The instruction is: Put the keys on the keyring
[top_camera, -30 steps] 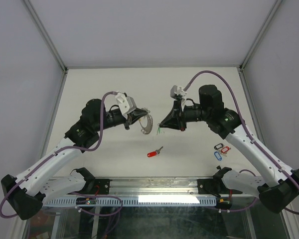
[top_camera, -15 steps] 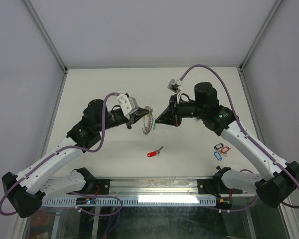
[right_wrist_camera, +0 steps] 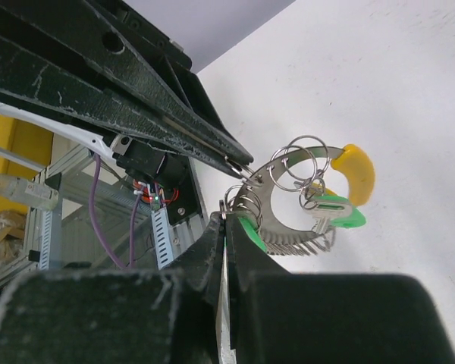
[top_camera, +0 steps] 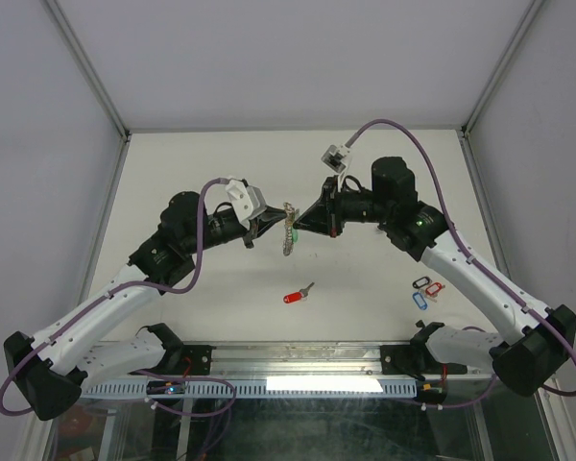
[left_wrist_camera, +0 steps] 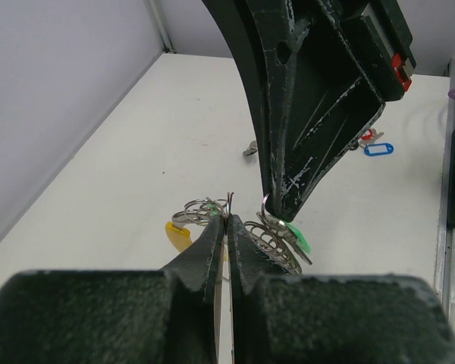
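The keyring (top_camera: pixel 287 232), a silvery coiled loop, hangs above the table with my left gripper (top_camera: pixel 280 229) shut on its wire. In the left wrist view the shut left gripper (left_wrist_camera: pixel 228 219) pinches the keyring (left_wrist_camera: pixel 277 244) at its end. A yellow tag (right_wrist_camera: pixel 357 171) and a green-tagged key (right_wrist_camera: pixel 335 215) hang on the keyring (right_wrist_camera: pixel 288 227). My right gripper (right_wrist_camera: pixel 226 221) is shut on another green-tagged key (right_wrist_camera: pixel 252 231) by its small ring, right against the coils. My right gripper (top_camera: pixel 301 227) meets the left one tip to tip. A red-tagged key (top_camera: pixel 297 295) lies on the table.
Red, blue and dark tags (top_camera: pixel 425 289) lie together on the table at the right, and show in the left wrist view as a red and a blue tag (left_wrist_camera: pixel 374 144). Grey walls close the table's left, back and right sides.
My right gripper has swung left with the green-tagged key until it touches the keyring. The left gripper has hardly moved, and the keyring now hangs edge-on.
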Motion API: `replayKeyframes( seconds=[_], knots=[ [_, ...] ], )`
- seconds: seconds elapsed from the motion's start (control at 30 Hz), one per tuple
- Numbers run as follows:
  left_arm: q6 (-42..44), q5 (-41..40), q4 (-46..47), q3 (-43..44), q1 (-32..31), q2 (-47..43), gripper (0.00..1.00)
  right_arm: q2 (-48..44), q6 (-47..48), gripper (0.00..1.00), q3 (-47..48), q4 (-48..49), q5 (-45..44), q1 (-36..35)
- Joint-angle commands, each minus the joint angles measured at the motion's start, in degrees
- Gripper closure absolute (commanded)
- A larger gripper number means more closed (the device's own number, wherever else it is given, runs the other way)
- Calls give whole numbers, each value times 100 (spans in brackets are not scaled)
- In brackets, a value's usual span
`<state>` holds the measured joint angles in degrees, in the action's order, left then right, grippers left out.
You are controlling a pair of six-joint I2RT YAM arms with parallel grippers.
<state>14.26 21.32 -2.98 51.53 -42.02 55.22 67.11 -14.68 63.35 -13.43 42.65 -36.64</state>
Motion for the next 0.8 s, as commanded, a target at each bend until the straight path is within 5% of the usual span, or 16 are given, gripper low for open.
replayKeyframes(
  seconds=[0.0,0.77],
  knots=[
    [24,-32,433,-49,-27,-123,100,-48,-194,100,275,447,-191,-28],
    [33,72,420,-63,-34,-143,100,66,-440,100,318,428,-565,-32]
  ],
)
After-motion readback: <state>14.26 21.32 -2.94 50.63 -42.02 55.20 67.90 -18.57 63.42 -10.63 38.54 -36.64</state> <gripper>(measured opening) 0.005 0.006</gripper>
